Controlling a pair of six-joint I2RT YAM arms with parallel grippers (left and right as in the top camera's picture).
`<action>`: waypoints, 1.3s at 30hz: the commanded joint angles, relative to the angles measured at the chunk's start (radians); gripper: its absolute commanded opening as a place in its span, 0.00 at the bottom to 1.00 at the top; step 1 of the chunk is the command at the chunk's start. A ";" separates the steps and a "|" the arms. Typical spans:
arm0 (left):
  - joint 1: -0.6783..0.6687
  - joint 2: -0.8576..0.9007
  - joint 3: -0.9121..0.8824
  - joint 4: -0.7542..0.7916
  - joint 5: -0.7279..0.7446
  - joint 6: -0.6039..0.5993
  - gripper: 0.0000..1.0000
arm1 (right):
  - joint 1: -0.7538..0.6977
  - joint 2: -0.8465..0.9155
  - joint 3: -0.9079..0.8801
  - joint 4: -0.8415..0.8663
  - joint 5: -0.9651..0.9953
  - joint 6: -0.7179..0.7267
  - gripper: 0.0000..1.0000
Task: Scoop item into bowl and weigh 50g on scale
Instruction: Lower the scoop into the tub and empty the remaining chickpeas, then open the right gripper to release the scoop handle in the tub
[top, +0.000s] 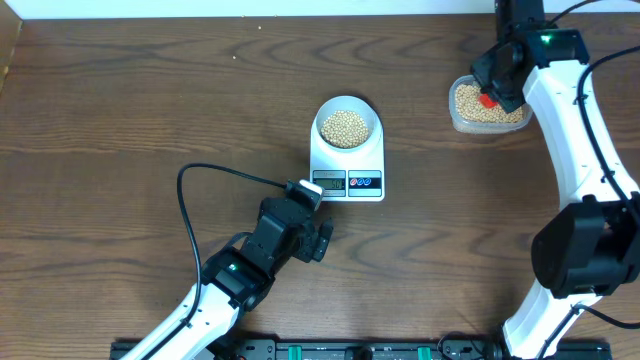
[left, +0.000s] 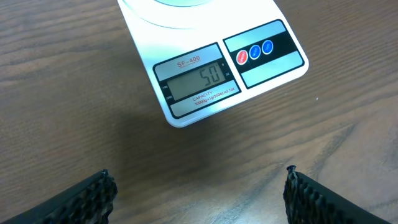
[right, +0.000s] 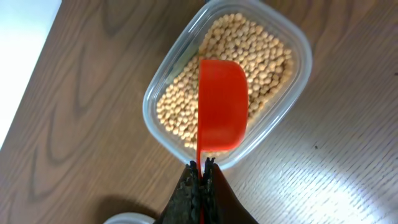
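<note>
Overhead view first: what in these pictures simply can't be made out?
- Overhead: the display of the scale is too small to read; the right arm covers most of the red scoop.
- Left wrist: the bowl is cut off by the top edge, hiding its contents.
- Right wrist: the scoop's handle vanishes into the shut right gripper; whether the scoop touches the beans in the tub is unclear.

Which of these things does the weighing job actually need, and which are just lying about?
Needed: beans, bowl, scale, red scoop held in the right gripper, clear tub.
Lying about: nothing.
</note>
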 joint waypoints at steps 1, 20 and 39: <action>0.000 -0.006 0.021 -0.001 -0.020 0.017 0.88 | -0.022 -0.019 -0.039 0.017 0.023 0.019 0.01; 0.000 -0.006 0.021 -0.001 -0.020 0.017 0.88 | -0.061 -0.019 -0.161 0.192 -0.151 -0.140 0.01; 0.000 -0.006 0.021 -0.001 -0.020 0.017 0.88 | -0.085 -0.019 -0.163 0.142 -0.219 -0.193 0.59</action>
